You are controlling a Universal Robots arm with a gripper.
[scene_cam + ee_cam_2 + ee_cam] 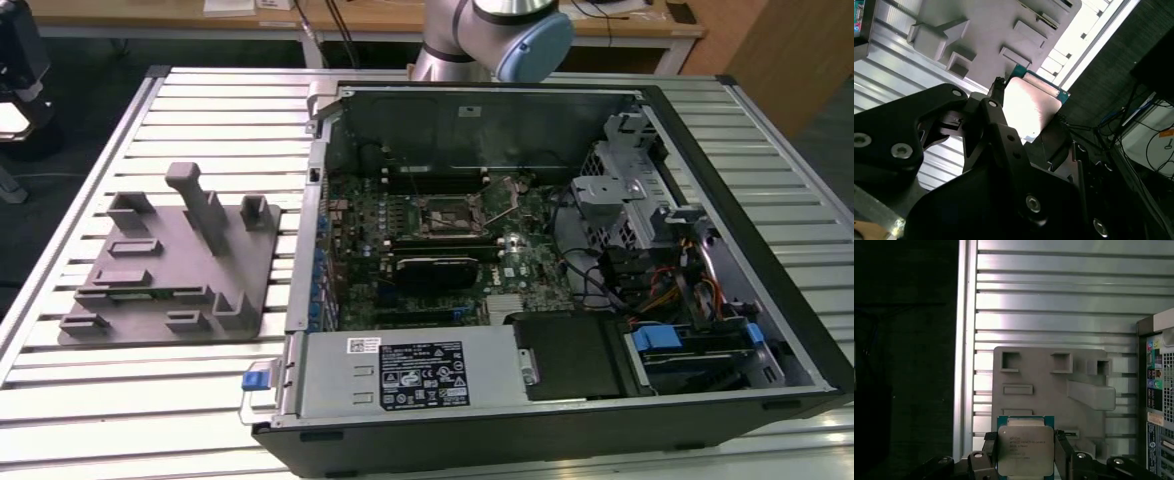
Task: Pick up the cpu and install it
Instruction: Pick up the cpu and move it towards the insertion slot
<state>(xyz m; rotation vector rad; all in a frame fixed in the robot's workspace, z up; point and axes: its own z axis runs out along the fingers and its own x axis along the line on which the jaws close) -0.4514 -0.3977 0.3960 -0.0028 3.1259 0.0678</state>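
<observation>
In both wrist views my gripper is shut on the cpu, a small flat square chip with a silvery top plate and a green rim. Black fingers press on two opposite edges of the chip. The second wrist view shows the cpu from its shiny face, with the gripper clamped around it. Chip and gripper hang above the slatted metal table, over the edge of the grey plastic tray. The open computer case lies on the table, its motherboard socket uncovered.
The grey tray with upright posts lies at the exterior view's left of the case. The arm's base rises behind the case. Inside the case are a power supply, drive cages and cables. Dark floor borders the table's edge.
</observation>
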